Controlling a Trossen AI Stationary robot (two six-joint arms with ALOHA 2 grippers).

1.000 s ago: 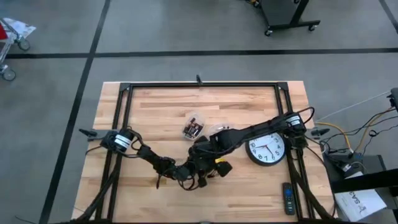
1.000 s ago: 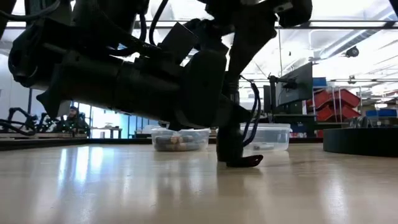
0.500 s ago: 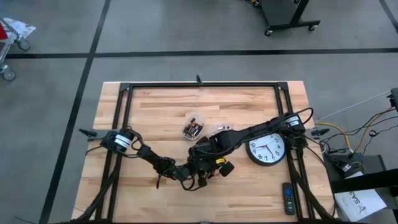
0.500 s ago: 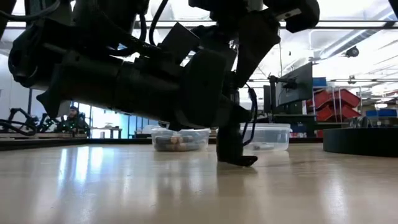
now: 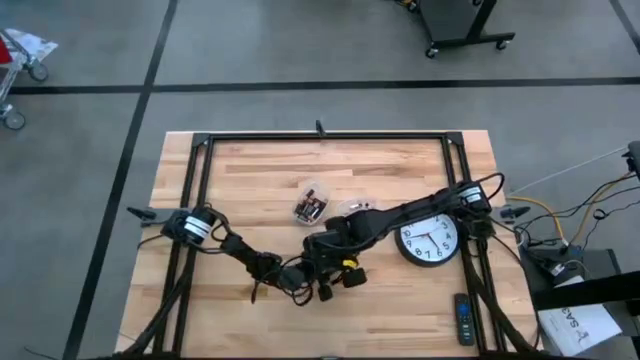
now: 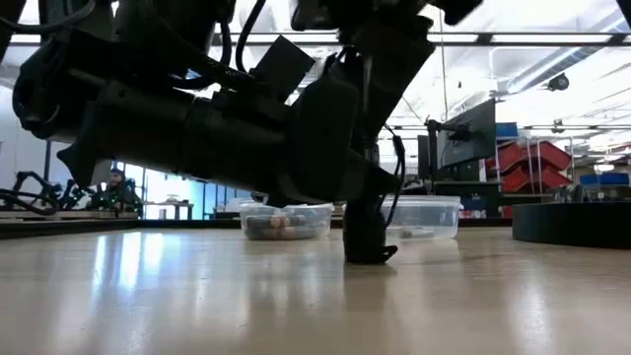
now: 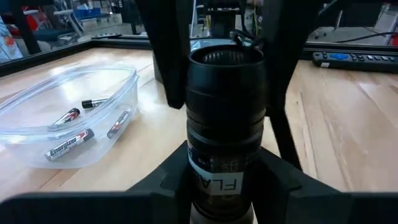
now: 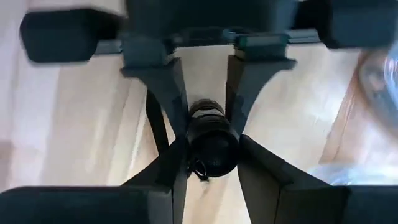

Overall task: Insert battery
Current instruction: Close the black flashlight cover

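A black flashlight (image 7: 225, 106) lies between the fingers of my left gripper (image 7: 225, 180), near the table's front middle (image 5: 300, 275). Its open end (image 7: 225, 57) points away from the wrist. My right gripper (image 8: 211, 168) comes down from above at that end (image 5: 335, 272). It is open, with one finger on each side of the flashlight (image 8: 212, 143). Its fingertips reach down to about the table top (image 6: 367, 251). Several batteries (image 7: 69, 144) lie on the floor of a clear container (image 7: 37, 106). I see no battery in either gripper. My left gripper pinches the flashlight's barrel (image 7: 221, 183) between its two fingers, close to the white label. The fingers run about level along the barrel, and the open end sticks out beyond them, clear of the table. My right gripper's fingers (image 7: 168, 62) stand close against the open end; I cannot tell whether they touch it.
The clear battery container (image 5: 312, 205) and a second clear tub (image 5: 356, 208) sit just behind the grippers. A round wall clock (image 5: 430, 240) lies flat at the right. A remote (image 5: 463, 318) lies near the front right corner. Bare wood lies to the left.
My right gripper has shifted a little toward the table's left and near edge, over the flashlight's end. In the low view its fingers have swung from slanted to more upright, and the tip has slid left along the table. My left gripper and the flashlight have kept still.
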